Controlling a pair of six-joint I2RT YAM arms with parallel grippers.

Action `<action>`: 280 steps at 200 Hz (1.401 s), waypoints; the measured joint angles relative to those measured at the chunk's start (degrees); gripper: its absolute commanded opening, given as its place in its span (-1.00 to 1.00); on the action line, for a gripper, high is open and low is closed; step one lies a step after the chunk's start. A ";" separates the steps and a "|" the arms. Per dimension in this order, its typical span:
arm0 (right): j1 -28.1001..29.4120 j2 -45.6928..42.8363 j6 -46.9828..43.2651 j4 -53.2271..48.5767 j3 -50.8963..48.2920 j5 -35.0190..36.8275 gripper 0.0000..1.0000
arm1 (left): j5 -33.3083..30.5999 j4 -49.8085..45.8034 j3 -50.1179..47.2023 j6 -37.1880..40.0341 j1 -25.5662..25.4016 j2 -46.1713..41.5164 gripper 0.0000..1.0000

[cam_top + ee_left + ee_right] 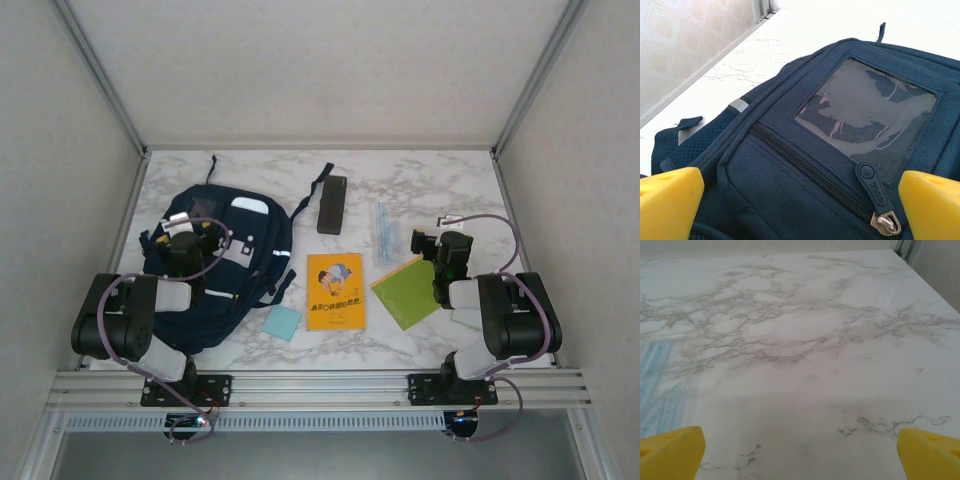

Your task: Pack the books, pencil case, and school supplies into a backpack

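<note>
My left end effector (800, 210) and right end effector (800, 450) are open and empty. The backpack (765, 200) looks soft and floppy; I would pinch its zipper pull (874, 187), lower right.

Left tool (800, 202), right tool (800, 452): jaws wide.

The backpack (840, 125) bulks directly below and ahead of the left gripper (800, 215), with bare table (790, 45) beyond it and to its left. Ahead of the right gripper (800, 455) the table lies open. The bluish packet (657, 385) sits just to that gripper's left, and the green book (405, 292) lies behind it.
</note>
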 measured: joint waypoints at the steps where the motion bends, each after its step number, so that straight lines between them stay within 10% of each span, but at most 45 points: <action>1: 0.00 0.00 0.00 -0.02 0.00 0.00 0.98 | 0.00 0.00 0.00 0.00 0.00 0.00 0.99; 211: 0.00 -0.15 -0.13 -1.27 0.35 -1.05 0.98 | 1.60 -0.92 0.22 0.02 0.11 -0.07 1.00; 280: 2.69 -7.06 6.82 -34.99 23.96 -1.60 0.98 | -0.72 -36.83 22.64 -8.17 -0.28 -9.03 1.00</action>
